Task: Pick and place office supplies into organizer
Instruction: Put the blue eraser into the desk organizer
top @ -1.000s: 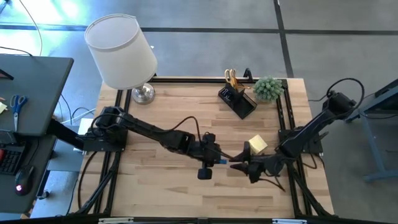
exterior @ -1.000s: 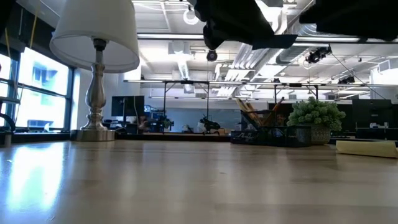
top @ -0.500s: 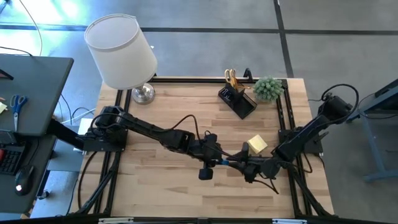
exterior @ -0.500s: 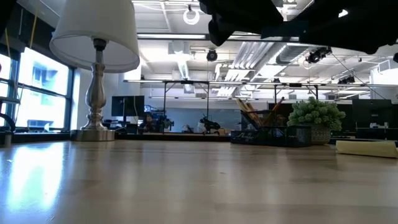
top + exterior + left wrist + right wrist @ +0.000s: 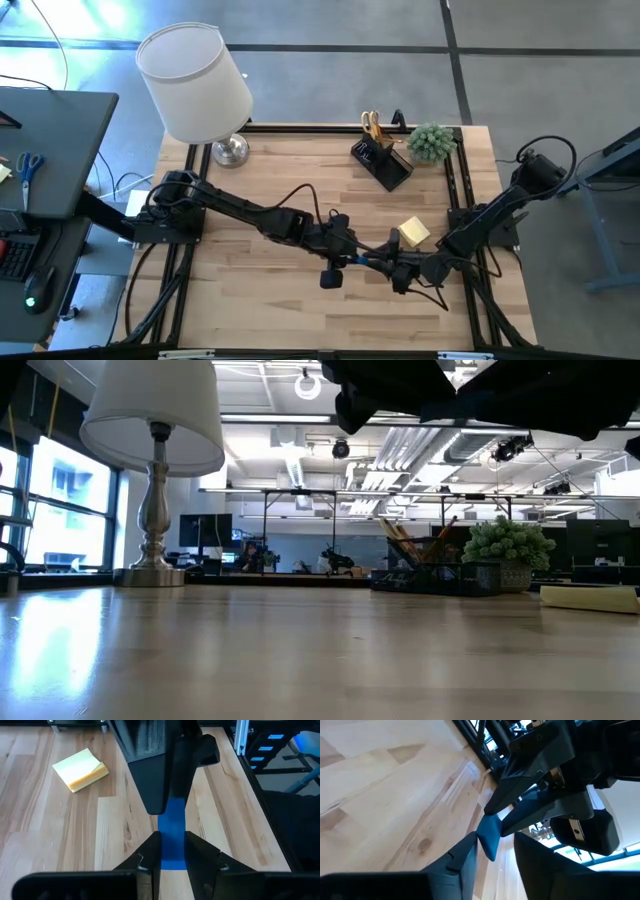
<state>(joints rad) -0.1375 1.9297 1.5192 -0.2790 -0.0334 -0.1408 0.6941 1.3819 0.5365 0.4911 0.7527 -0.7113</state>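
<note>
Both claws meet above the worktop (image 5: 260,300), near its front right. Left claw (image 5: 172,851) clamped on the small blue eraser (image 5: 173,837), held off the wood. Right claw (image 5: 495,847) fingers straddle the eraser's other end, slightly parted; grip uncertain. Yellow sticky-note pad (image 5: 413,232) lies just beside. Organizer (image 5: 382,160) well apart, at the back.

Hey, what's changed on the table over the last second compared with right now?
The right gripper slid left toward the left gripper, so its fingers now flank the free end of the blue eraser that the left gripper holds above the table. The sticky-note pad, organizer, lamp and plant stayed put.
</note>
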